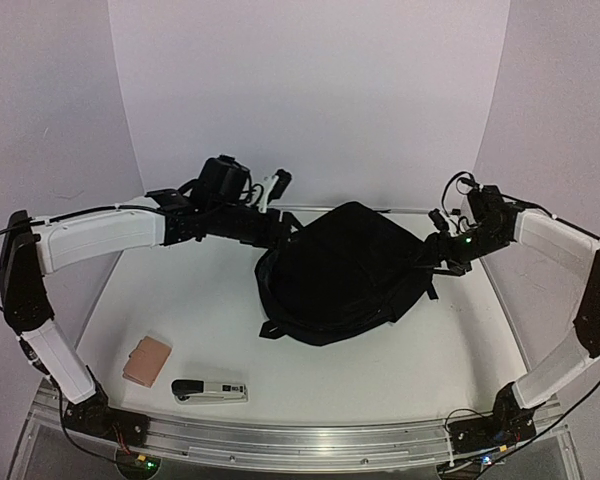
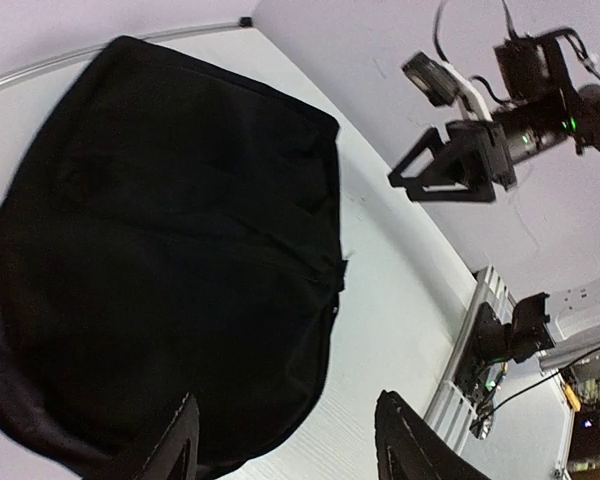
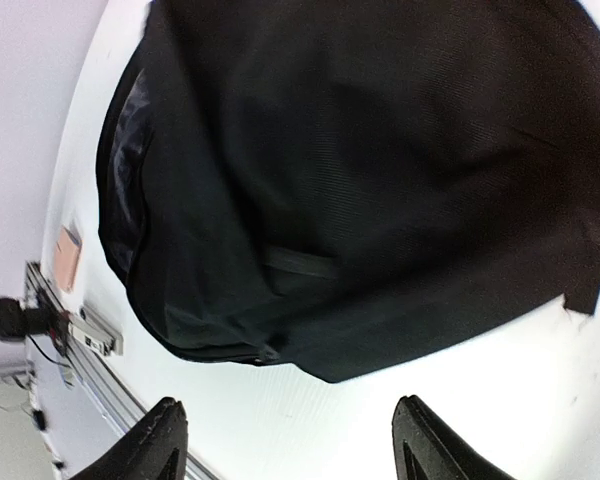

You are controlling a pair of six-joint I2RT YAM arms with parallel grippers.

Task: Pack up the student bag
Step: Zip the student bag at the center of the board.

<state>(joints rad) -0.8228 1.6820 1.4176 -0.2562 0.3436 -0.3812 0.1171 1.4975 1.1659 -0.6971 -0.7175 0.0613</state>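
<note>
The student bag (image 1: 345,270), a large black soft backpack, lies flat in the middle of the table. My left gripper (image 1: 283,233) hovers at its far left edge. In the left wrist view the bag (image 2: 160,250) fills the left side, and the gripper (image 2: 290,445) is open with only bag edge and table between its fingers. My right gripper (image 1: 437,250) sits at the bag's right edge. In the right wrist view this gripper (image 3: 295,440) is also open, over bare table just off the bag (image 3: 360,180). Neither gripper holds anything.
A small pink-tan case (image 1: 146,360) and a black-and-white stapler-like item (image 1: 210,390) lie near the front left of the table; both also show in the right wrist view, the case (image 3: 67,255) and the item (image 3: 95,330). White walls stand close behind and beside the table.
</note>
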